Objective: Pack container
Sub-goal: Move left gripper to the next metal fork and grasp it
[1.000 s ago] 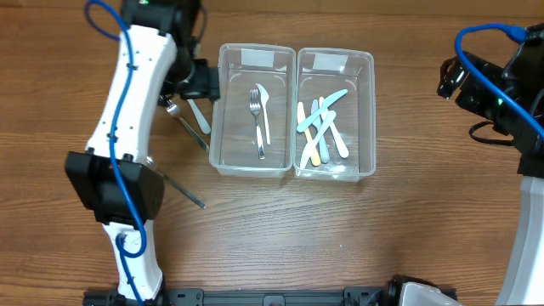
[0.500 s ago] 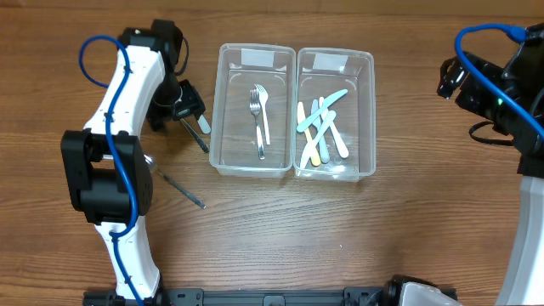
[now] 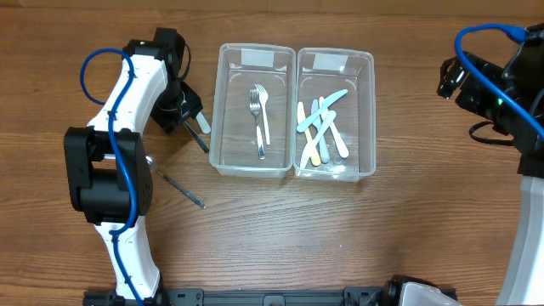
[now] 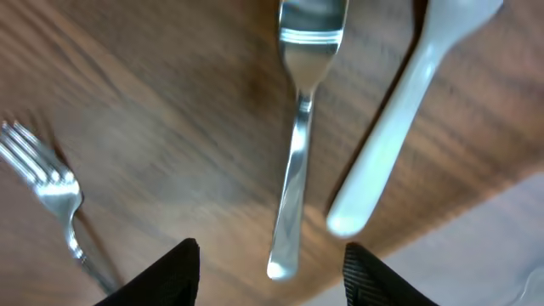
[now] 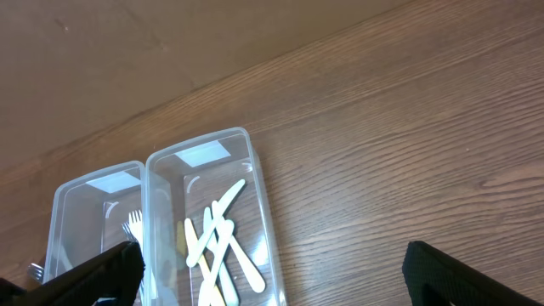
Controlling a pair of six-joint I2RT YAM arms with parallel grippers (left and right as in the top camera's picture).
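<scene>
Two clear containers stand side by side. The left container (image 3: 257, 48) holds a metal fork (image 3: 257, 119) and a white plastic utensil. The right container (image 3: 335, 53) holds several pastel plastic utensils (image 3: 320, 127). My left gripper (image 3: 187, 113) is half open, low over the table just left of the left container. In the left wrist view its jaws (image 4: 276, 280) straddle the handle end of a metal utensil (image 4: 297, 170), with a white plastic utensil (image 4: 391, 144) beside it. My right gripper (image 5: 280, 289) is open and empty, high at the far right.
A second metal fork (image 3: 178, 185) lies on the wood nearer the front left; it also shows in the left wrist view (image 4: 51, 183). The left container's wall (image 4: 510, 246) is close on the right of my left gripper. The right arm (image 3: 497, 89) stays by the table's right edge.
My left gripper has moved from beside the left container's back corner toward the front and down, onto the loose utensils on the table. The right arm has not moved.
</scene>
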